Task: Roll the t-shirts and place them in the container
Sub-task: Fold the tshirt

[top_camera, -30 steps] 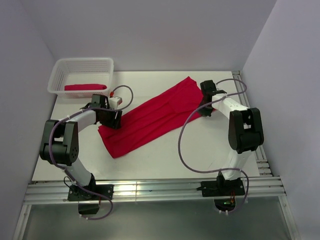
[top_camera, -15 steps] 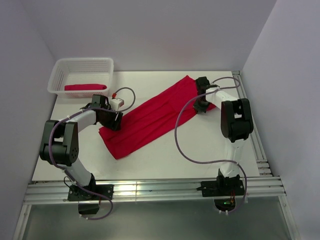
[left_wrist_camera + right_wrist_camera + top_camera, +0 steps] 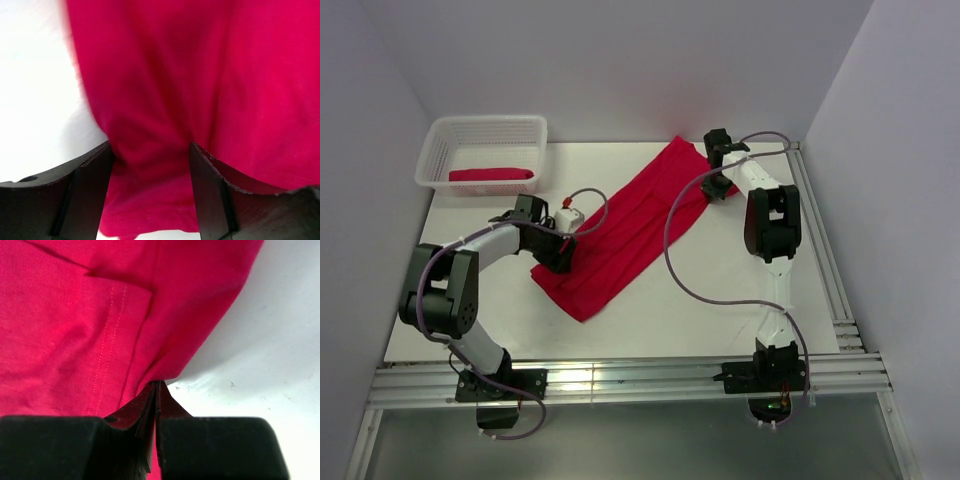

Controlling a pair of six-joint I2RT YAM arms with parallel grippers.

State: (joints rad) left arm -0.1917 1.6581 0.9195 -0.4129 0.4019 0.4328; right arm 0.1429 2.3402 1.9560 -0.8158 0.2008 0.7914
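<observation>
Cloth of soft crimson t-shirt (image 3: 625, 235), hem-stitched, is pinched by right claw (image 3: 156, 385); left claw (image 3: 150, 146) straddles it, spread.

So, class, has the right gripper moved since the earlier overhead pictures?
Yes. The right gripper, shut on the spread t-shirt, has moved toward the far edge of the table and slightly leftward.

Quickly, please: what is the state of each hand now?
Left hand: jaws apart, the t-shirt bunched between them; grip cannot be told.
Right hand: closed, pinching the t-shirt's edge.
</observation>
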